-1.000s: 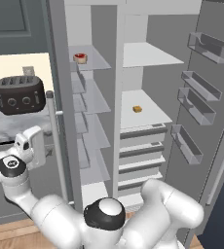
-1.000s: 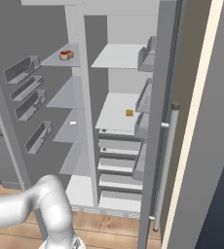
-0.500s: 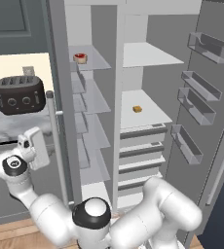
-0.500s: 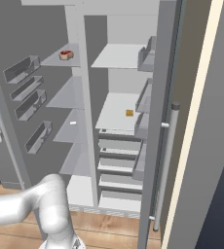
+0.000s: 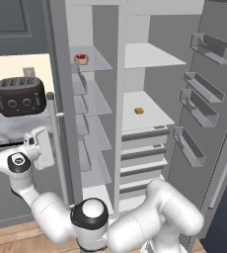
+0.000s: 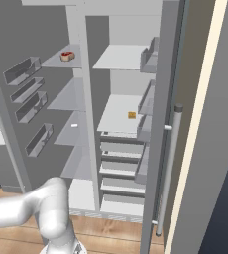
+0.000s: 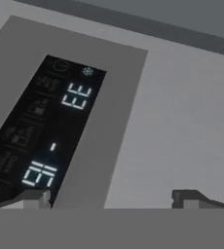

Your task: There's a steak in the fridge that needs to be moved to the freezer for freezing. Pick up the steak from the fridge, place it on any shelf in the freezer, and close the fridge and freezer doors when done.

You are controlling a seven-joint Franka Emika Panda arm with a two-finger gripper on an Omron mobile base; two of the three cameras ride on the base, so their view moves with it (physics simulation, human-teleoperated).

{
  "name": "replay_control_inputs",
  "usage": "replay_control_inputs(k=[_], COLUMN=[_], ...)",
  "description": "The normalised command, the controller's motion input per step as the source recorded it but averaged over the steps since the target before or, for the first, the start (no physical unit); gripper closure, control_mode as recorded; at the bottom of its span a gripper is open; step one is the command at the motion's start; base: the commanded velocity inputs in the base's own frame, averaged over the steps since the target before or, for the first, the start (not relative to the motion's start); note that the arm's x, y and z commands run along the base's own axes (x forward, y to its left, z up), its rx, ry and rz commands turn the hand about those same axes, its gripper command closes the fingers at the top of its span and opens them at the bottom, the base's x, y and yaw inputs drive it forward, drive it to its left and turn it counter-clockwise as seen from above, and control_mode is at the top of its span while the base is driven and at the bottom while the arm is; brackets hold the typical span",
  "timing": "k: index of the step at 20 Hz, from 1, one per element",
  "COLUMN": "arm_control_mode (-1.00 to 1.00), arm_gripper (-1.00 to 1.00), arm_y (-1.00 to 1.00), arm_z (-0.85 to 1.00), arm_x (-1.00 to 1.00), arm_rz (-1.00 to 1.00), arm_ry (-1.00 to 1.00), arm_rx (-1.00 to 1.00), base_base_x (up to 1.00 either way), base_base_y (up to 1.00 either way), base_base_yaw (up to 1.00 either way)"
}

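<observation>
Starting at the far left of the left base view, a dark toaster [image 5: 19, 97] sits on the counter [image 5: 7, 127], and just below it the gripper [image 5: 40, 147] hangs in front of the freezer door [image 5: 57, 99], close beside its silver handle [image 5: 58, 148]. Up close in the hand view, the gripper [image 7: 111, 197] faces the door's dark panel [image 7: 41, 131] with its glowing white digits; the two fingertips [image 7: 33, 197] stand well apart with nothing between them, so the claw is wide and empty.

Moving right, the freezer [image 5: 93, 123] stands open, its thin grey shelves stacked one over another. And there's the steak [image 5: 81, 59], lying flat on the top freezer shelf, a small red disc with a pale rim. From the right base view the steak [image 6: 66, 55] shows on that same high shelf, near its front edge.

Next over, the fridge [image 5: 145, 113] is open too, white shelves above and drawers [image 5: 144, 153] below. A small orange cube [image 5: 139, 111] rests alone on the middle shelf, well apart from the steak.

Farthest right, the fridge door [image 5: 209, 99] is swung wide, clear bins [image 5: 198, 104] lining its inside. In the right base view its long bar handle [image 6: 168, 168] runs down the door edge.
</observation>
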Motion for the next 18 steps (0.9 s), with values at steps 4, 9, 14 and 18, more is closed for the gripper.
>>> replay_control_inputs(k=[4, 9, 14, 18], arm_control_mode=[-1.0, -1.0, -1.0, -1.0], arm_gripper=[-1.0, -1.0, -1.0, -1.0], arm_y=[-0.5, -0.56, -0.6, -0.62], arm_z=[-0.01, -0.06, -0.09, -0.09], arm_x=[0.0, 0.01, 0.08, 0.06], arm_rz=[-0.03, -0.03, -0.03, -0.02], arm_ry=[0.0, 0.0, 0.0, 0.0], arm_rx=[0.0, 0.0, 0.0, 0.0], base_base_x=[0.0, 0.0, 0.0, 0.0], base_base_y=[0.0, 0.0, 0.0, 0.0], base_base_yaw=[0.0, 0.0, 0.0, 0.0])
